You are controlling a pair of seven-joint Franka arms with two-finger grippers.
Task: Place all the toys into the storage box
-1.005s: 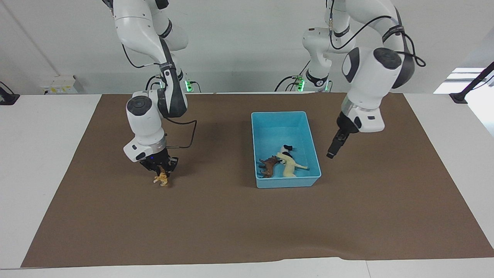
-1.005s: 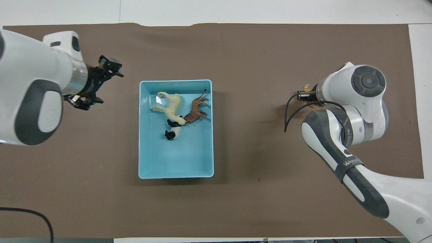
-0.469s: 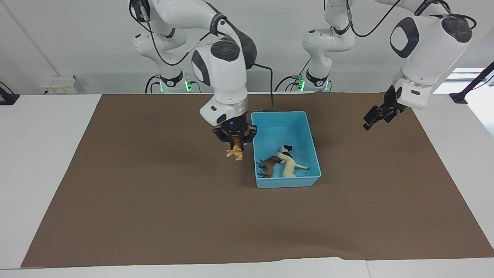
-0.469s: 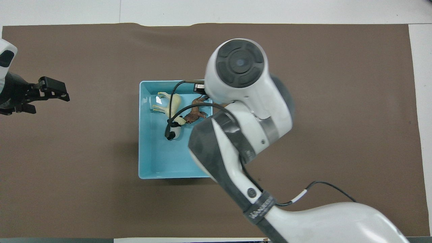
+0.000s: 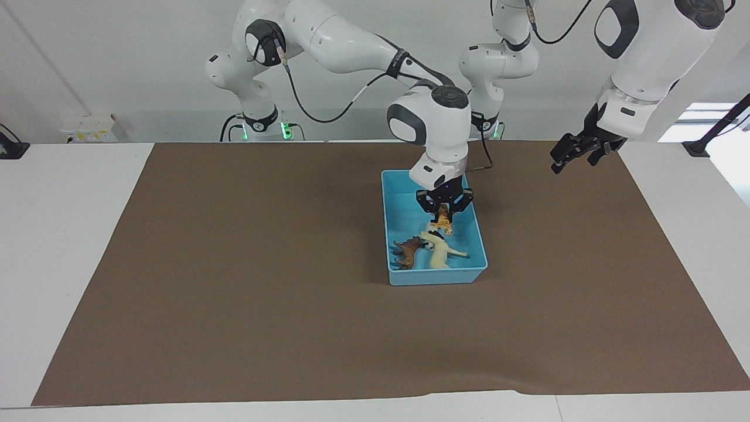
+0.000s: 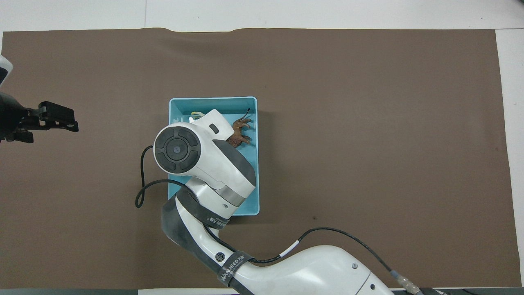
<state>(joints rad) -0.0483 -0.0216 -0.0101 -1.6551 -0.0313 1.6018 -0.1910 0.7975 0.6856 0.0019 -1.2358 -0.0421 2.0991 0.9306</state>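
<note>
The light blue storage box [image 5: 398, 176] [image 6: 213, 98] sits on the brown mat. In it lie the brown lion [image 5: 408, 252] [image 6: 241, 131], the cream-yellow horse [image 5: 442, 253] and the black-and-white panda [image 5: 432, 234]. My right gripper [image 5: 443, 212] hangs over the inside of the box, shut on the orange striped tiger [image 5: 443, 222], which dangles just above the panda. In the overhead view the right arm's wrist hides this gripper, the tiger and the panda. My left gripper [image 5: 577, 155] [image 6: 57, 119] waits open and empty, raised over the mat toward the left arm's end of the table.
The brown mat [image 5: 234, 293] covers most of the white table. The right arm's cable [image 6: 141, 192] loops out beside the box. No other objects lie on the mat.
My right arm has carried the tiger from the right arm's end of the mat to over the storage box. The left gripper has risen and pulled back from beside the box.
</note>
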